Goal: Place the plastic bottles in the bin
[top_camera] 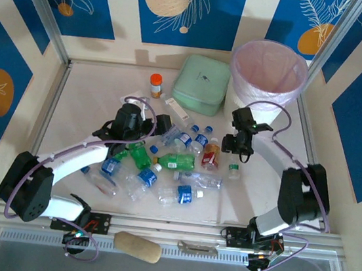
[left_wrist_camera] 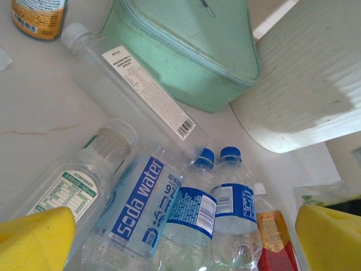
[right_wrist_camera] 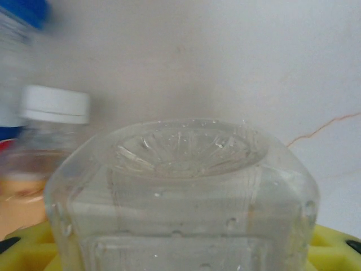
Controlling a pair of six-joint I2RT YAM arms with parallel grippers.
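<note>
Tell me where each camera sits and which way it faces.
Top external: above, behind the arms, looking down on them, bottle pile, bin.
Left wrist: low over the pile, facing the mint green box; left claw's fingers at corners.
Right wrist: close on a clear bottle, base first, between right claw's fingers.
Shared: box and bin, in top and left wrist.
</note>
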